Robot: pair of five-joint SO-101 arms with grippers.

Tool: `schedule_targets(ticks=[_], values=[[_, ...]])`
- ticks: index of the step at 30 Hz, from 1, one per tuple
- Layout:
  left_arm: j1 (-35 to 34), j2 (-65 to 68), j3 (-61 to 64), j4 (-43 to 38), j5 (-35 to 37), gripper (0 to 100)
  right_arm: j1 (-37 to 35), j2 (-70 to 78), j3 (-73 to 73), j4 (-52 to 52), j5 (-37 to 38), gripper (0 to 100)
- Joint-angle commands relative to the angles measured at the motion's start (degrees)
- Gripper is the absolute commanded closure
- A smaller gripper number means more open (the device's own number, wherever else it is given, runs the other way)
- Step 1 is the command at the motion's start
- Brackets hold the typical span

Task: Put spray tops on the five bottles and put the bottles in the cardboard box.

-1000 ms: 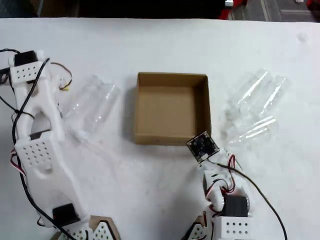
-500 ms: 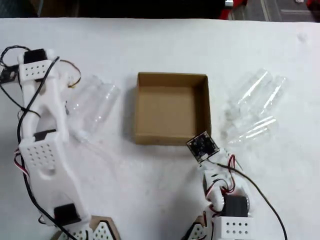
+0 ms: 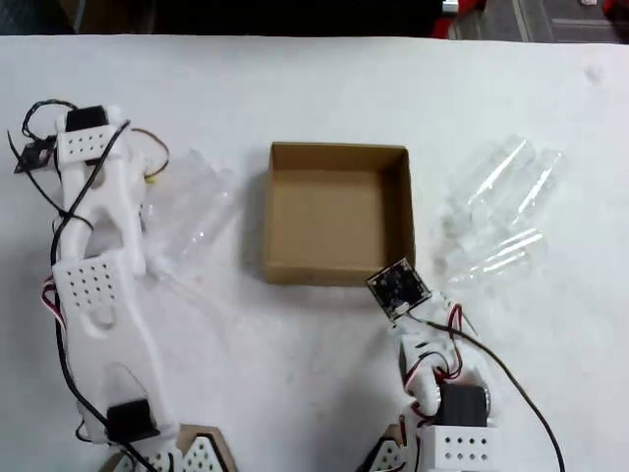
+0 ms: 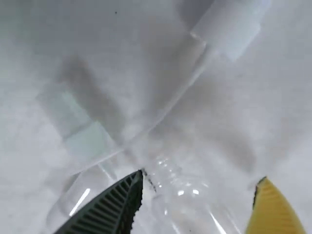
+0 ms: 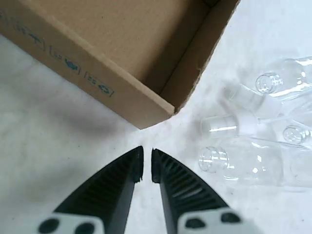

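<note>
Two clear bottles (image 3: 192,208) lie on their sides left of the open cardboard box (image 3: 324,267). My left arm (image 3: 98,226) stretches up beside them. My left gripper (image 4: 200,178) is open, its black and yellow fingers on either side of a clear bottle (image 4: 187,195), with white spray tops (image 4: 229,24) (image 4: 80,131) lying just beyond. Several more bottles (image 3: 501,206) lie right of the box. My right gripper (image 5: 146,161) is shut and empty, low over the table by the box's front right corner (image 5: 87,73), near bottles (image 5: 243,163) and a spray top (image 5: 229,124).
The box is empty inside. The white table (image 3: 324,98) has open room behind the box and in front of it between the two arms. The table's far edge runs along the back.
My left arm has swung right, toward the two bottles left of the box. The right arm, box and right-hand bottles have not moved.
</note>
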Motion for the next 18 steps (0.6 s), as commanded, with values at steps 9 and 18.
schedule_targets(ticks=[9, 18], values=[[-3.12, 4.35, -20.66, 0.09, 1.67, 67, -0.13, -0.22, 0.44, -0.04, 0.70, 98.3], [-2.51, 7.60, -23.38, 2.73, 1.76, 67, -0.13, -0.22, 0.44, -0.04, 0.70, 98.3]])
